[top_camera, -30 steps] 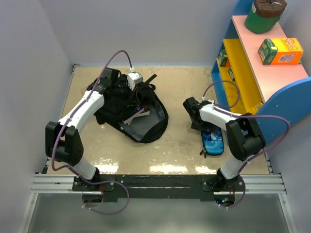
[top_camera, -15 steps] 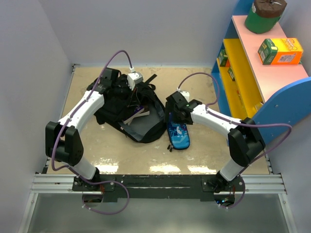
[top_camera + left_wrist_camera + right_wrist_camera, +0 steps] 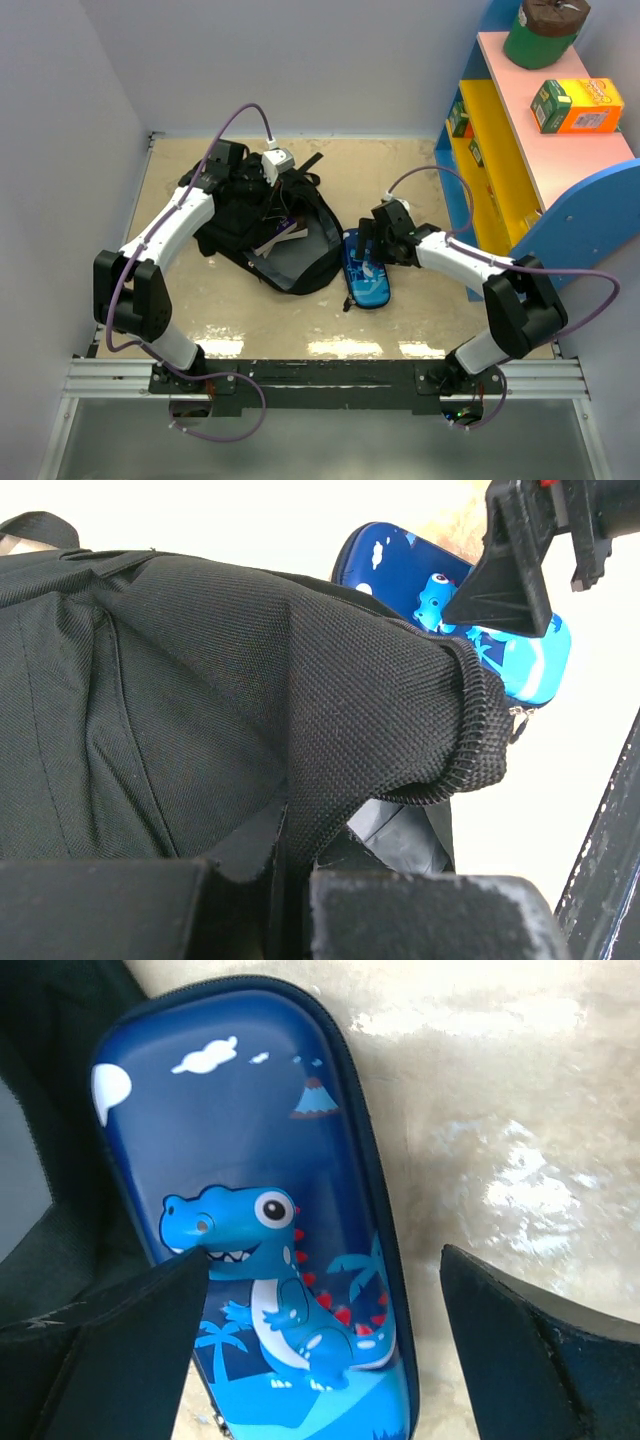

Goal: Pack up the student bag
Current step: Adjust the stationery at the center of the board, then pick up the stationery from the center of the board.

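Backpack position: the student bag (image 3: pixel 262 222), a soft black fabric backpack, lies on the beige table (image 3: pixel 400 175) left of centre, in front of the left arm. Its mouth gapes toward the near edge, exposing grey lining. A pale flat item (image 3: pixel 281 238) shows inside the opening; what it is cannot be told.

Left gripper (image 3: pixel 260 905): clenched on the bag. The wrist view shows black woven fabric pinched between the two fingers, with a fold of the bag's zippered rim rising in front of the camera. In the overhead view this gripper sits at the far upper edge of the bag.

Right gripper (image 3: pixel 322 1258): released, jaws spread wide. It hangs over the upper part of a blue pencil case (image 3: pixel 365 275) printed with a cartoon dinosaur, a volcano and clouds. The left of its fingers (image 3: pixel 105 1350) overlaps the case's left edge in the wrist view; the other stands clear of the right edge, over bare table. Whether either finger touches the case cannot be told.

Pencil case: closed, lying flat on the table just beside the bag's right rim, its far end against the black fabric. It is outside the bag.

Surroundings: a blue, yellow and pink shelf unit (image 3: pixel 500 165) stands along the right side. Its top tier carries a green container (image 3: pixel 540 38) and an orange-and-green box (image 3: pixel 580 106).
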Motion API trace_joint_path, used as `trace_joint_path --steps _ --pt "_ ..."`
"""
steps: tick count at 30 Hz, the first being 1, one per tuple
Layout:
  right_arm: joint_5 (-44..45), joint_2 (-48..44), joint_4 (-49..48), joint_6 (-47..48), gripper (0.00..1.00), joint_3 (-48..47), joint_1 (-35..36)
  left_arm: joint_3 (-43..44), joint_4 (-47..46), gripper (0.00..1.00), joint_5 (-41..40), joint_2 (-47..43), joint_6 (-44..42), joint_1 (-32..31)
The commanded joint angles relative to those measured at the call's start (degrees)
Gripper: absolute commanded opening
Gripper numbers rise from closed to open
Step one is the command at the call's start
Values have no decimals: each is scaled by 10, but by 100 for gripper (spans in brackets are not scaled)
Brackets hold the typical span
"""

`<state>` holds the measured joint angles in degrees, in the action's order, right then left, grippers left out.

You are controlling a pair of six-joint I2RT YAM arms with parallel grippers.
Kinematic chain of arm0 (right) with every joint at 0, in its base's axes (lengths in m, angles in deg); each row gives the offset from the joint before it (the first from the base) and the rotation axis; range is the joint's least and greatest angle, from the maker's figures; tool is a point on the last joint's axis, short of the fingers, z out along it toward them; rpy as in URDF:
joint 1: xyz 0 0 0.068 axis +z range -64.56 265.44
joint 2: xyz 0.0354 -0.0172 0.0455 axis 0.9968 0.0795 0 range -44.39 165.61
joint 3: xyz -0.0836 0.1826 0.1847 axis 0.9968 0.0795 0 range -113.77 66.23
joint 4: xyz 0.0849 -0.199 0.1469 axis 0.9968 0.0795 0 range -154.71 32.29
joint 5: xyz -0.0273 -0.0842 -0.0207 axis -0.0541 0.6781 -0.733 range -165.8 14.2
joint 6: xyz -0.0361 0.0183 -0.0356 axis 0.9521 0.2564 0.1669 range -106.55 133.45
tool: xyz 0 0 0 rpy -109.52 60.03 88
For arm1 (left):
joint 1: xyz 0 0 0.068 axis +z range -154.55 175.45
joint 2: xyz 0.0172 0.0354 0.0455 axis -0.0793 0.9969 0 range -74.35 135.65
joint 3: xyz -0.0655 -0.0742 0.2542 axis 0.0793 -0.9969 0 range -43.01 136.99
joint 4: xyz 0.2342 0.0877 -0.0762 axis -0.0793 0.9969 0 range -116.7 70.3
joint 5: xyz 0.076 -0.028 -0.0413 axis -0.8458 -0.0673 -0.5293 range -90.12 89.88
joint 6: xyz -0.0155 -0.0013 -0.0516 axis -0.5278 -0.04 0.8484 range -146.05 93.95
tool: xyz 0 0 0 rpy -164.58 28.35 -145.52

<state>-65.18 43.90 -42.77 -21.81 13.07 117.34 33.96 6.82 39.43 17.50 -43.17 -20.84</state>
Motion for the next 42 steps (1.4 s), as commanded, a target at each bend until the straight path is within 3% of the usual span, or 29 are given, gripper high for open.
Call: trace_joint_path --steps 1,8,17,22,29,36,42 --pt "-67 -4 -73 26 99 47 -9 12 -11 3 29 -25 3 -6" --pt "-144 -12 -159 6 99 135 -38 15 -6 3 33 -26 7 -8" --pt "-321 -112 -418 -69 98 286 -68 10 -16 4 39 -21 23 -9" --pt "-379 -124 -511 -110 98 307 -68 11 -21 4 38 -19 31 -15" --pt "-352 -165 -619 -156 81 337 -67 6 -21 4 32 -18 30 -19" --pt "-323 -91 -683 -170 82 322 -27 6 -21 4 31 -16 31 -23" --pt "-271 6 -648 -150 80 239 33 7 -19 4 29 -17 30 -24"
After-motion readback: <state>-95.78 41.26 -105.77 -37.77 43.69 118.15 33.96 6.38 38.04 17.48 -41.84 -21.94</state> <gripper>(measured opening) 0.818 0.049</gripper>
